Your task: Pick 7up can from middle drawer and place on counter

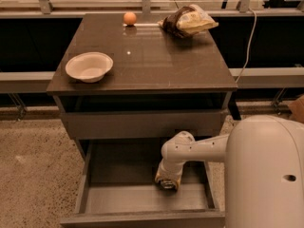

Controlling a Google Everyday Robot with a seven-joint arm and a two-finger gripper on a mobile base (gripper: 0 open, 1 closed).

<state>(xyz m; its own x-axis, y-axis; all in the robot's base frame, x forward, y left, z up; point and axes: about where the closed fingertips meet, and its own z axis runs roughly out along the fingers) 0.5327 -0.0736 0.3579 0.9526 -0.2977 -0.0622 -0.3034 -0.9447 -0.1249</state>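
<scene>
I am reaching my arm point(192, 150) down into the open drawer point(81, 194), and my gripper point(167, 183) is hanging low over the drawer floor, right of its middle and nearer the front than the back. I cannot tell whether the gripper is released or grasping anything, since it is pointing down and away from the camera. The can is not showing plainly. A small dark, silvery round shape is sitting right under the gripper, and I cannot tell whether that is the can or part of the gripper. The rest of the drawer floor in view is showing only smooth grey.

The drawer front point(142, 123) above is sitting closed. On the surface point(152, 65), a white bowl point(89, 66) is resting upright near the left edge, toward the front-left corner. A small orange ball point(129, 18) is lying at the back edge, a little left of the middle. A crumpled snack bag point(189, 22) is lying at the back-right corner, well apart from the bowl. My white body point(266, 175) is filling the lower right of the view, beside the drawer.
</scene>
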